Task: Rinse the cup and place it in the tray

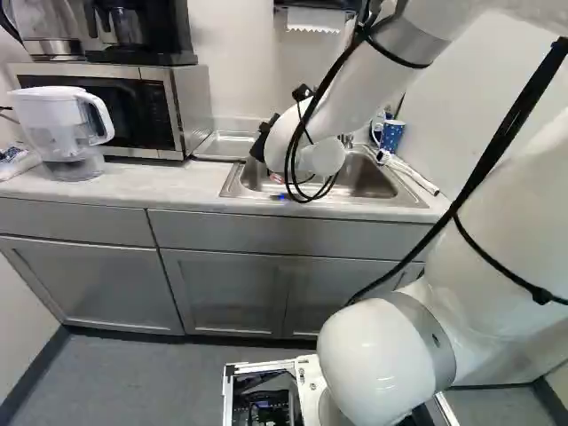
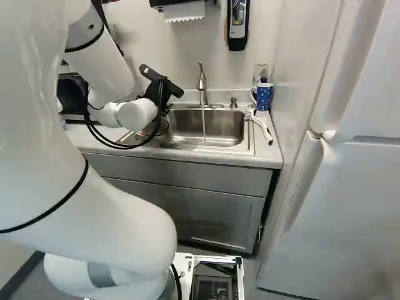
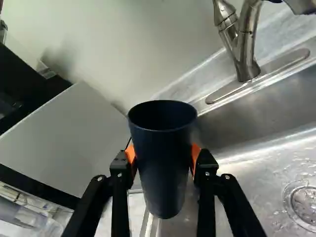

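Boxy silver-and-black microwave [image 1: 169, 84]: left of the black two-finger pincer [image 2: 156, 90]. Shallow rectangular metal tray [image 1: 226, 145]: between microwave and pincer. Pincer state: clamped on the tapered dark-blue cup [image 3: 162, 163], orange pads [image 3: 196, 154] contacting both sides. Rectangular steel sink [image 2: 219, 128] and curved metal faucet [image 2: 202, 81], water running: right of the pincer.

White arm [image 1: 524, 231], rounded joints [image 1: 373, 359], grey bands [image 1: 433, 337], black cables [image 1: 503, 133]; black fingers [image 3: 120, 197], orange pads [image 3: 196, 154].

My arm [image 1: 524, 213] arches forward, its forearm [image 1: 351, 93] sloping down to the wrist [image 2: 136, 115]. My pincer [image 2: 156, 91] grips from two sides, orange pads [image 3: 196, 154] apart; it seems to point away from my base.
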Controlling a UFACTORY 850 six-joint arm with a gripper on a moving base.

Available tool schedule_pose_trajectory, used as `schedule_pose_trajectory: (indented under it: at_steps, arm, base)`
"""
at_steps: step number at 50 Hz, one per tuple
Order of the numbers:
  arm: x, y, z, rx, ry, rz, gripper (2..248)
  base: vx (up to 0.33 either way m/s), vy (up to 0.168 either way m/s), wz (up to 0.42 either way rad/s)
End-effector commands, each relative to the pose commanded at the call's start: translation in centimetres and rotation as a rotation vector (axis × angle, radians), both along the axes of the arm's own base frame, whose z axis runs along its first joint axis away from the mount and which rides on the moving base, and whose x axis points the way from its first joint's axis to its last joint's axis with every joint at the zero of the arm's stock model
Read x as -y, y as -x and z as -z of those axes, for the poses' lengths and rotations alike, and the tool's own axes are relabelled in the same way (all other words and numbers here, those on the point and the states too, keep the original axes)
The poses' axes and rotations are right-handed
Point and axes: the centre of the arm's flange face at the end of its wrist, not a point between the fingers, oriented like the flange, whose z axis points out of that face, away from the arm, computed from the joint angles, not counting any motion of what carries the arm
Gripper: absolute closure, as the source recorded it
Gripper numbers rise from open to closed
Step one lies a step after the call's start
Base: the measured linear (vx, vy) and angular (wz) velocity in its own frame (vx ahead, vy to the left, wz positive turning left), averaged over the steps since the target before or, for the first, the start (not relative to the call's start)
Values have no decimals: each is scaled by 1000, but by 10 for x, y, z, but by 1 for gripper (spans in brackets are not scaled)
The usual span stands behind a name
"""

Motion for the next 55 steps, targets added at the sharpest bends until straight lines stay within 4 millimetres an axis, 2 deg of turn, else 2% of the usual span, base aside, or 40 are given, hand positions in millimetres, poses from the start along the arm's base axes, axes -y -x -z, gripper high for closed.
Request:
schedule_pose_trajectory:
  at_steps: [55]
  arm:
    - [0, 0, 0, 120, 556, -108, 126]
  base:
    - [0, 0, 0]
